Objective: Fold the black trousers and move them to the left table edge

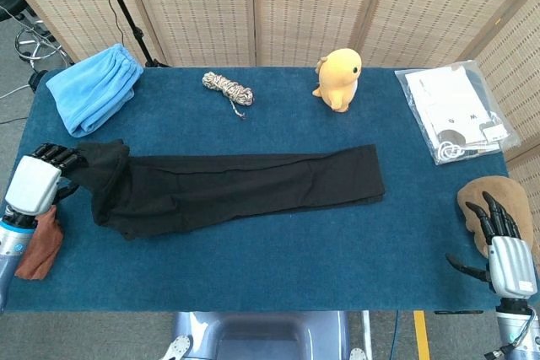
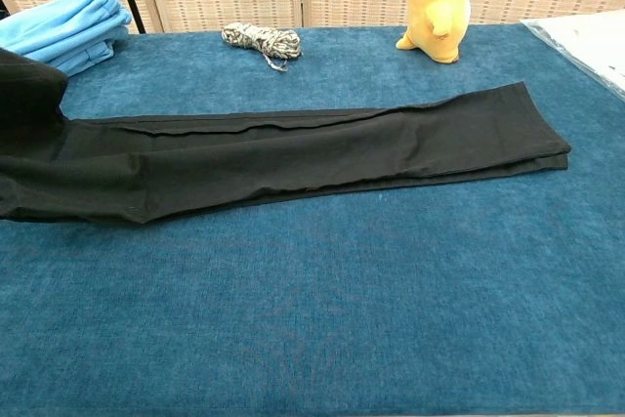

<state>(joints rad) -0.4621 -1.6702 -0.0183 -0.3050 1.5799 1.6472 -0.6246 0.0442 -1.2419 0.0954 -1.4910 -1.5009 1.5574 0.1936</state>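
Head view, left robot hand (image 1: 38,181) prob. gripping black trousers (image 1: 245,187) end

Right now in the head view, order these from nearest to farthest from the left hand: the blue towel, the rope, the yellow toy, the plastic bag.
From the left hand:
1. Blue towel, back left corner.
2. Rope, back, left of middle.
3. Yellow toy, back, right of middle.
4. Plastic bag, far right side.
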